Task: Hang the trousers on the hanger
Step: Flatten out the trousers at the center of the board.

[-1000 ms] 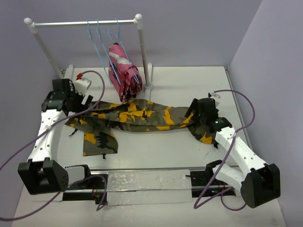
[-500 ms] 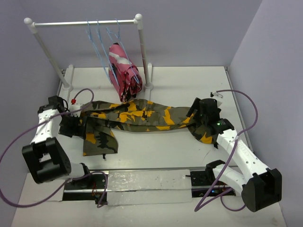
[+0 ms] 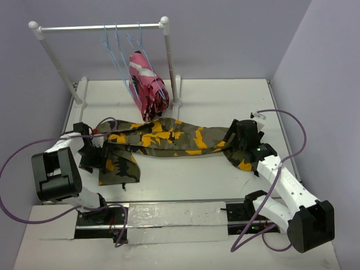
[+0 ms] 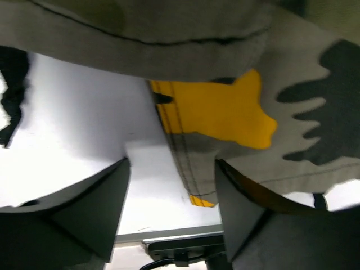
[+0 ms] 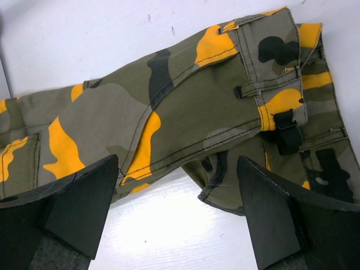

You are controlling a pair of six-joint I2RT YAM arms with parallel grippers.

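Trousers (image 3: 169,138) lie flat on the table (image 3: 225,101), stretched left to right across the middle. Olive camo, black and orange-yellow patches. They are not on any hanger. On the left, one leg end folds down toward the near edge. The waistband end bunches up on the right.

Left gripper (image 3: 100,158) sits low at the left leg end. In the left wrist view the left gripper (image 4: 171,169) has its jaws apart at a medium gap. The stitched hem of the trousers (image 4: 225,118) runs down between the two dark fingers (image 4: 84,214). The cloth is not pinched: white table shows between the left-hand finger and the hem. The other finger is right at the cloth edge, and I can't tell if it touches.

Right gripper (image 3: 239,151) is over the waistband end. In the right wrist view the right gripper (image 5: 177,163) has its jaws wide and holds nothing. One finger (image 5: 73,208) stands at each side, over the trousers (image 5: 185,95). Contact with the cloth can't be told. A black tab (image 5: 287,135) on the waistband lies near the right-hand finger.

At the back left stands a white rail stand (image 3: 101,26). Several light-blue wire hangers (image 3: 115,53) hook on its bar. A pink camo garment (image 3: 145,84) hangs at the bar's right end, beside the post. Its bottom reaches the far edge of the trousers; touching or not, can't tell. Purple cables (image 3: 292,135) loop off both arms.
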